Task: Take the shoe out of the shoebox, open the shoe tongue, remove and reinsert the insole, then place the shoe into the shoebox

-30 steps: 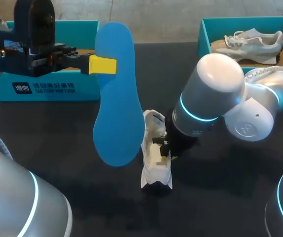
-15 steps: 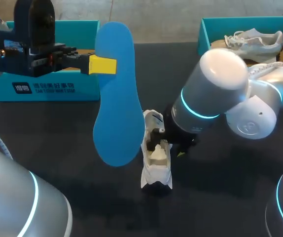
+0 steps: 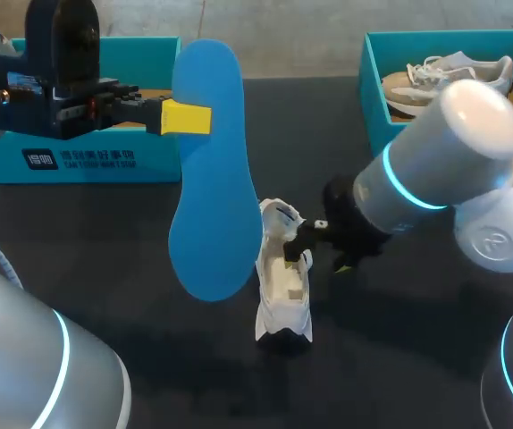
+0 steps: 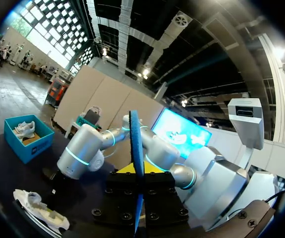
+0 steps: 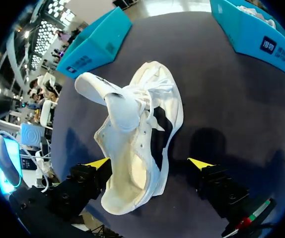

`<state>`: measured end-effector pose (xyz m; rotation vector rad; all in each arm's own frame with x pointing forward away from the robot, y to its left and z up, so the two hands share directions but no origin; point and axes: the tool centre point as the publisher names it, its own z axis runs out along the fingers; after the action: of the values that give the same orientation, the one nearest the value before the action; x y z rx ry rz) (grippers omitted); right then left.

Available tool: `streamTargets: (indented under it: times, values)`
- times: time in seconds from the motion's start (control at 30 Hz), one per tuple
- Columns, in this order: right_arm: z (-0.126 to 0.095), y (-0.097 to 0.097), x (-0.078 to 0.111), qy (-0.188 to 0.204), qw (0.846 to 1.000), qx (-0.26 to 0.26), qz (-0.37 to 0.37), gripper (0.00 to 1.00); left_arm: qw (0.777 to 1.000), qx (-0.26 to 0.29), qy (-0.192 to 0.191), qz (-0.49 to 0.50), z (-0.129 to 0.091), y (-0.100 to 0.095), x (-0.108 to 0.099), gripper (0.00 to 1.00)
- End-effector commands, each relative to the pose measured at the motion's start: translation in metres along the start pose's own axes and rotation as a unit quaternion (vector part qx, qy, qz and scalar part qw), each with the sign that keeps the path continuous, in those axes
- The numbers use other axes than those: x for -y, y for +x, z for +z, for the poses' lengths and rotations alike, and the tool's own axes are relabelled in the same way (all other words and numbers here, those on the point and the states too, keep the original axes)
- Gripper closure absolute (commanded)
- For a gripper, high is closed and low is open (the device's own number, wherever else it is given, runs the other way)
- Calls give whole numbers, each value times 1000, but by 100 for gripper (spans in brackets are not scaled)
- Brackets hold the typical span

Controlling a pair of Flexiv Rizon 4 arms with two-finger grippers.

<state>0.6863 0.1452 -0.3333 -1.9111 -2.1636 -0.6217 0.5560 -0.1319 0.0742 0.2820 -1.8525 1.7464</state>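
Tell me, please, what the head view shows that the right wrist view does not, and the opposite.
Only the head view: the left gripper shut on the blue insole, which it holds up over the table.
Only the right wrist view: the laces of the white shoe.
Both views: the right gripper open, with both yellow tips apart, the white shoe lying on the dark table with its tongue lifted, plus the teal left shoebox and right shoebox.
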Motion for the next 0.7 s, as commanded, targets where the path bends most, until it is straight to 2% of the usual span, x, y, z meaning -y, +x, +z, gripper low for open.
streamTargets:
  times: [0.03, 0.43, 0.7]
  values:
    - [-23, -16, 7, -7, 994, -105, -9, 0, 1000, -1, -2, 0, 1, -1, 1, 100]
    - [-54, -31, 1, -15, 980, -200, -6, 0, 1000, -1, -2, 0, 1, -1, 1, 100]
    - [-56, -32, 0, -16, 979, -202, -7, 0, 1000, -1, -2, 0, 1, -1, 1, 100]
